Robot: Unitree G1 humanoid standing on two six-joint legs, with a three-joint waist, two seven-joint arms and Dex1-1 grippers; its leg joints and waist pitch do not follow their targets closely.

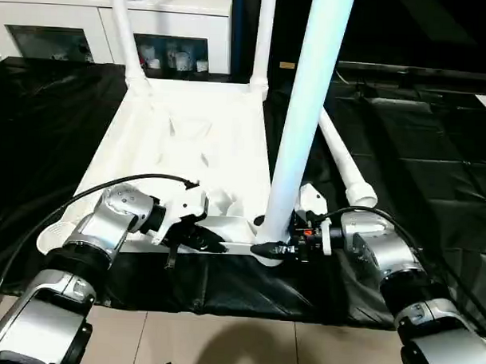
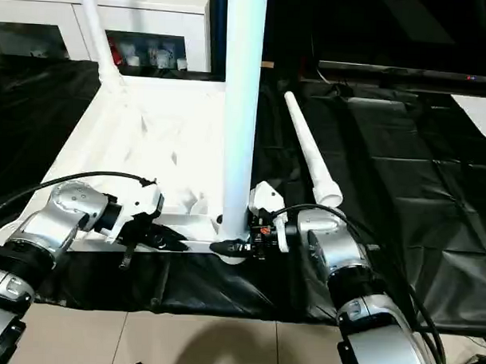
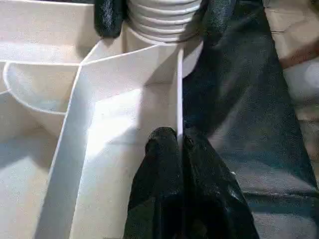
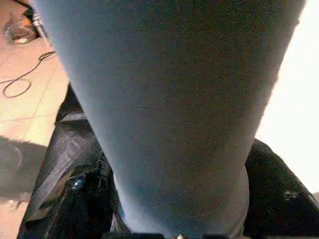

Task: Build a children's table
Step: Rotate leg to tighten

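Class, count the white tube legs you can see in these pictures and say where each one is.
4. Two stand in the tabletop's far corners, one stands at the near right corner in the right gripper, and one lies on the black sheet.

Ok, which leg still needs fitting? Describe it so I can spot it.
Start at the upturned white tabletop on the black sheet. Just off its right rim, beside the upright leg that the right gripper grips, lies the loose leg. It alone lies flat on the sheet; the others stand in corner sockets.
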